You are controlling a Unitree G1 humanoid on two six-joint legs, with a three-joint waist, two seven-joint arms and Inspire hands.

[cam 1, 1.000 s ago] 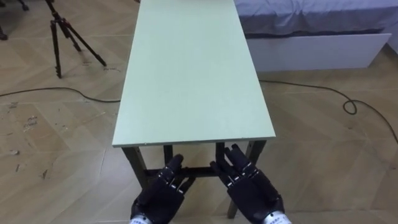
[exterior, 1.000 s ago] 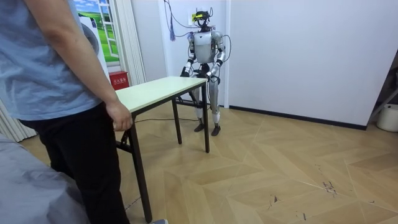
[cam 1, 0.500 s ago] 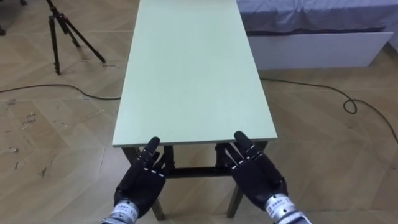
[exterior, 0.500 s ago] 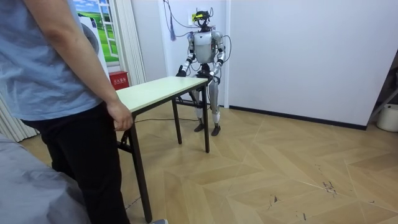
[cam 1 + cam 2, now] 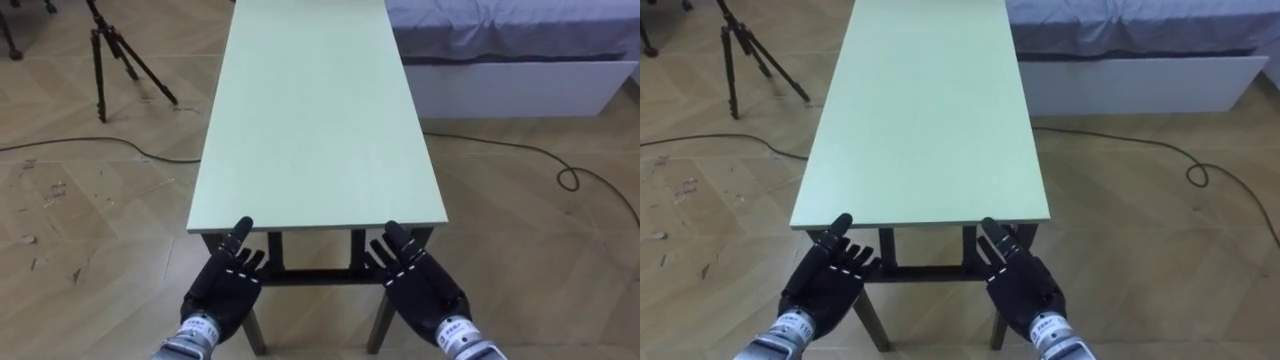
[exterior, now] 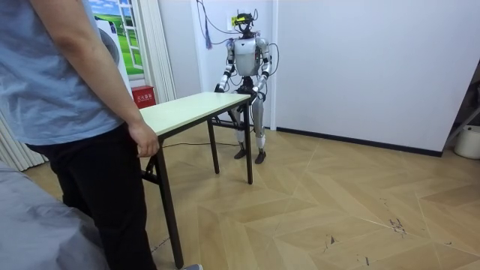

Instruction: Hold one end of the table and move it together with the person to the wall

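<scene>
Fingers straight and spread, the robot's left hand [image 5: 228, 283] and right hand [image 5: 415, 285] hold nothing. Both are stretched forward, palms up, at the near short edge of one pale green table [image 5: 315, 110]. The left hand sits at the near left corner and the right hand at the near right corner, with the fingertips reaching that edge. Whether they touch it cannot be told.

The long table runs away from the robot, which stands upright at its end. At the far end one person [image 6: 67, 112] rests a hand [image 6: 144, 140] on the edge.

One tripod [image 5: 110, 50] stands far left, apart from the table. One bed [image 5: 500, 40] lies close by the far right side. Wooden floor [image 6: 337, 210] lies open on the room view's right.
</scene>
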